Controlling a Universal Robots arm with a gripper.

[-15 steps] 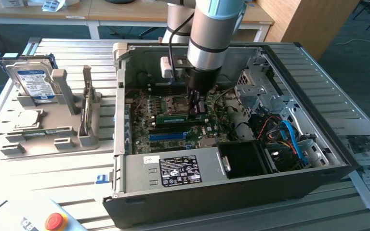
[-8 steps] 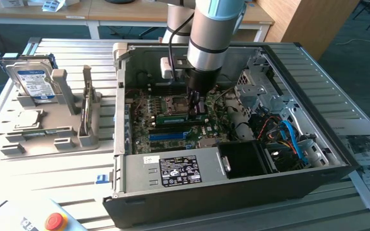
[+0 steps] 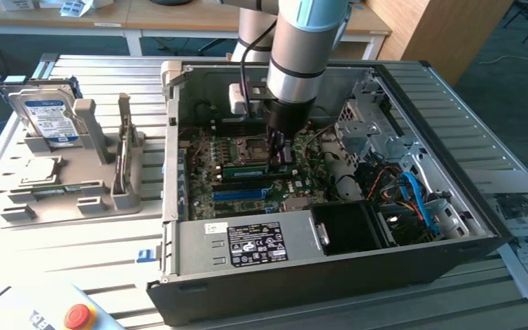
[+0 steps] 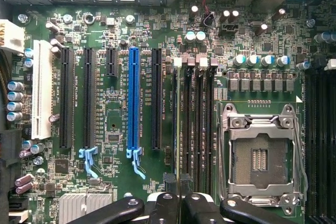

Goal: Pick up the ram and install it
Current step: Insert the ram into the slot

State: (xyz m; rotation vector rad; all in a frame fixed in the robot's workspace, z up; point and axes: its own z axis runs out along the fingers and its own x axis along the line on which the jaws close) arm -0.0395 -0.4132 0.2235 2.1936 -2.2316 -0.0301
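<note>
Ext. view: arm reaches down into the open PC case (image 3: 337,289) on the slatted worktop (image 3: 71,254). The gripper (image 3: 278,157) is low over the motherboard (image 3: 200,185), right by the CPU socket (image 3: 250,146). The ram (image 3: 245,165) shows as a thin green strip at the jaws, lying along the memory slots betw. socket and blue slot (image 3: 241,194). Jaws look nearly closed, pinching it, so pick-up looks done and the install step is in hand. Can't tell if it's seated or just above the slot. On the exterior view's left a grey holder (image 3: 71,199) carries the hard drive (image 3: 49,117) w/ blue-and-white label (text too small to read) and the silver processor chip (image 3: 39,170). The PSU (image 3: 245,244) has a black sticker w/ white marks, not legible. Red stop button (image 3: 80,316) sits at the near edge. Printed sheets (image 3: 525,220) on the exterior view's right are unreadable. Wrist view: gripper (image 4: 180,205) has its jaws close together w/ the ram (image 4: 177,124) edge-on betw. them. It runs over the memory slot farthest from the empty CPU socket (image 4: 261,156), beside the black expansion slots. Judgement: seating calls for the board edge square to the slot, notch matched, end clips (image 4: 203,62) open, and a straight, even push; any tilt risks jamming. White silkscreen by the blue slot (image 4: 133,98) prob. reads "SLOT…", rest not legible.
</note>
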